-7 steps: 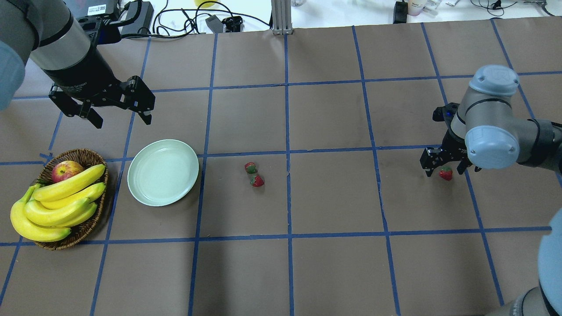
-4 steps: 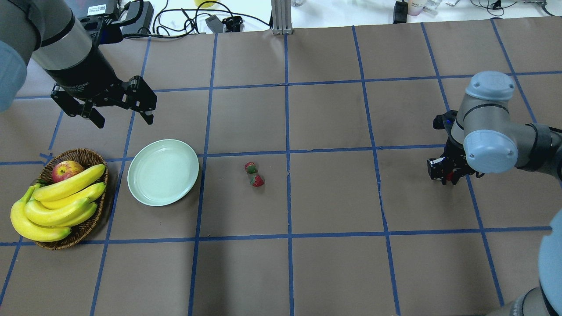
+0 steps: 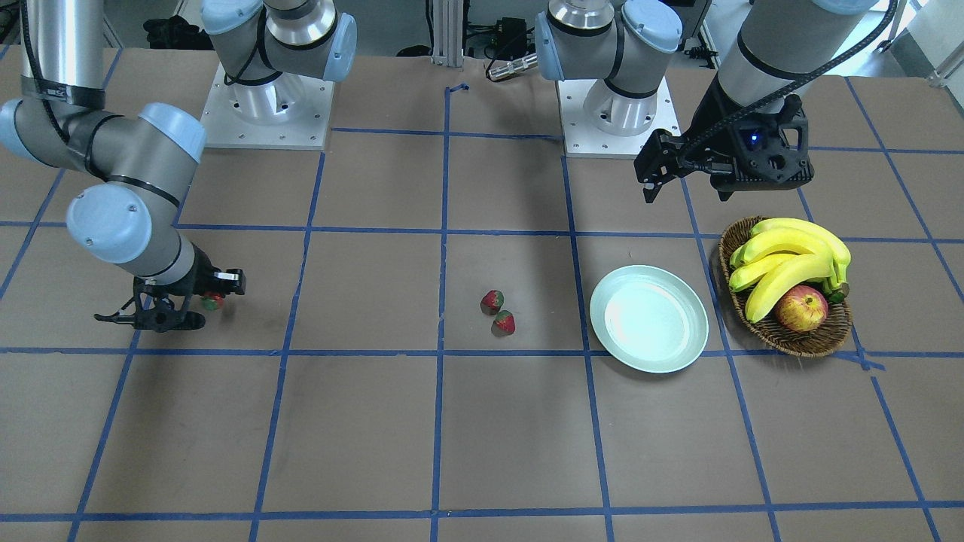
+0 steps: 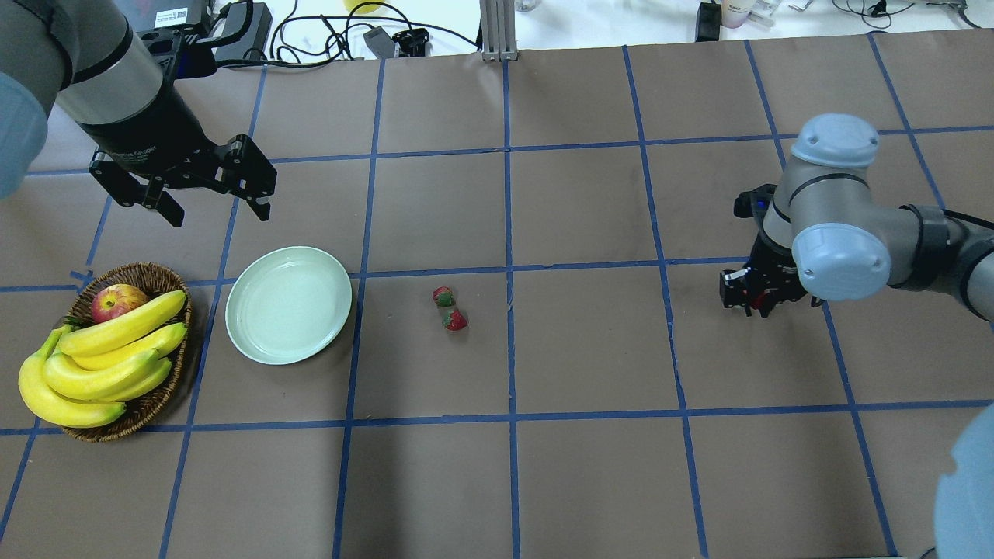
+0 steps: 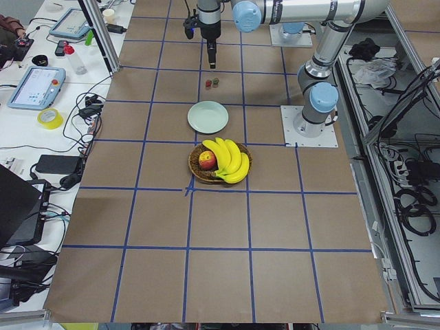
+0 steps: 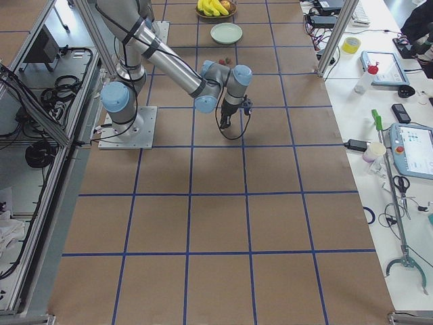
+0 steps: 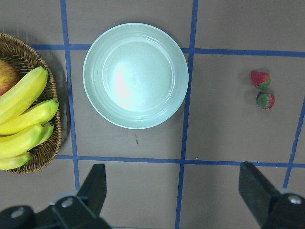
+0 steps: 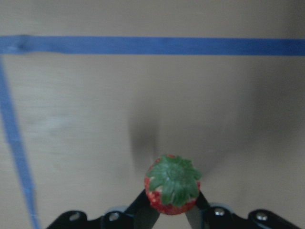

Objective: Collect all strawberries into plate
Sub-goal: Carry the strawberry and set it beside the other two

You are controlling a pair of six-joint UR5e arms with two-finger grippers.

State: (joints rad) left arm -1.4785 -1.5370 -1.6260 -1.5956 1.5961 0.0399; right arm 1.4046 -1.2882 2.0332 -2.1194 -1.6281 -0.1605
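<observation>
One strawberry (image 8: pixel 172 183) is pinched between the closed fingers (image 8: pixel 147 210) of the right gripper (image 4: pixel 755 303), with its green cap facing the wrist. It is above the table (image 4: pixel 590 210), well apart from the plate (image 4: pixel 288 304). Two more strawberries (image 4: pixel 455 319) lie just beside each other on the table, between that gripper and the plate and nearer the plate. The left gripper (image 4: pixel 218 210) hangs over the table beyond the plate, its fingers spread wide and holding nothing. A basket (image 4: pixel 155 273) with bananas (image 4: pixel 109 349) and an apple (image 4: pixel 116 301) stands just beside the plate.
</observation>
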